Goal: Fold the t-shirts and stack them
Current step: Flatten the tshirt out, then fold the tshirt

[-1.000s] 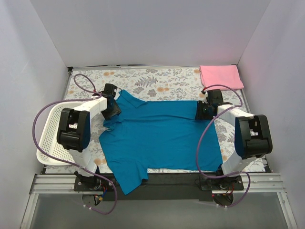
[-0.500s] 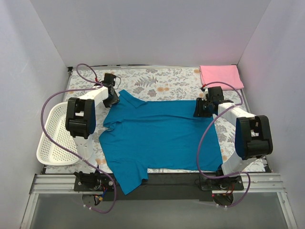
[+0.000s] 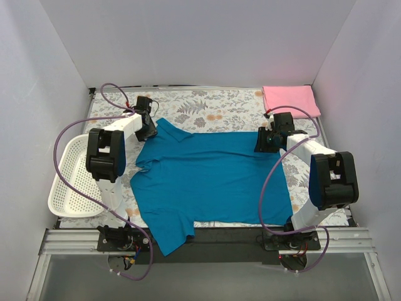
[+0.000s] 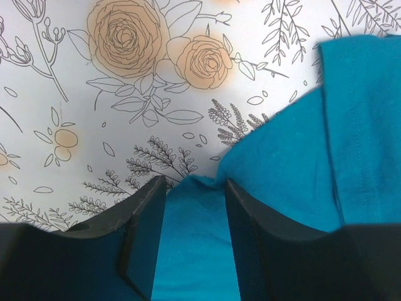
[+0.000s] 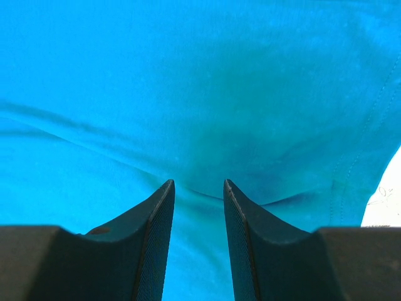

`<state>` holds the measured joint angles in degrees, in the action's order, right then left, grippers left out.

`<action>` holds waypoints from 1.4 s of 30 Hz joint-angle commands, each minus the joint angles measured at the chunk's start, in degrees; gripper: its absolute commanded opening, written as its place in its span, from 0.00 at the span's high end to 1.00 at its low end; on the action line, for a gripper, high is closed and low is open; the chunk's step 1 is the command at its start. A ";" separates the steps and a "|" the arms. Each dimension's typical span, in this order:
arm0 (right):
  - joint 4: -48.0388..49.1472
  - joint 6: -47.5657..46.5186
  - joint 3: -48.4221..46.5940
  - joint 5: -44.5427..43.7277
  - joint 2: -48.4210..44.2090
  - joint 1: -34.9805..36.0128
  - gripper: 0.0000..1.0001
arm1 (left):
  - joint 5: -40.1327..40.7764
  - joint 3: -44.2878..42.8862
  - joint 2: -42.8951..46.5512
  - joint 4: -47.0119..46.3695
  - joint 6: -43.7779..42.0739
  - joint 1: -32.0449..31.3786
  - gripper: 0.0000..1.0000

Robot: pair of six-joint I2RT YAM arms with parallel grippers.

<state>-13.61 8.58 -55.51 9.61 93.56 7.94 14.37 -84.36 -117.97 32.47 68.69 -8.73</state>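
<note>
The teal-blue t-shirt [image 3: 213, 179] lies spread flat in the middle of the table, neck to the left. The light pink shirt [image 3: 289, 99] lies folded at the back right corner. My left gripper [image 3: 149, 130] is down at the shirt's far left corner. In the left wrist view [image 4: 195, 185] its jaws stand a little apart with the shirt's edge [image 4: 188, 244] between them. My right gripper [image 3: 264, 142] is down at the shirt's far right corner. In the right wrist view [image 5: 199, 185] its jaws stand a little apart on creased teal cloth [image 5: 188, 75].
A white lattice basket [image 3: 70, 185] stands at the table's left edge, beside the left arm. A floral tablecloth [image 3: 207, 103] covers the table. White walls close in the back and both sides. Purple cables loop off both arms.
My left arm has swung off the basket and reached farther back, bringing its gripper to the shirt's far left corner. My right gripper has shifted slightly toward the back. The shirt has not moved.
</note>
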 commanded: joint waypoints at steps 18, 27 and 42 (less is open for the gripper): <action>0.51 -0.67 -1.36 0.85 -1.71 -0.21 0.56 | -0.22 1.39 4.43 -0.65 -1.36 0.29 0.66; 0.69 -0.67 -1.01 0.94 -1.45 -0.21 0.56 | -1.10 0.68 0.99 -0.91 -1.89 0.38 0.66; 0.77 -1.99 -6.89 -9.32 0.22 -0.39 0.54 | -0.57 0.77 -1.73 0.23 -2.77 0.38 0.78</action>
<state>-13.67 8.03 -58.15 5.91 93.60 7.94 14.15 -83.31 -117.67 31.31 66.72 -8.69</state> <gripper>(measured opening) 0.459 0.243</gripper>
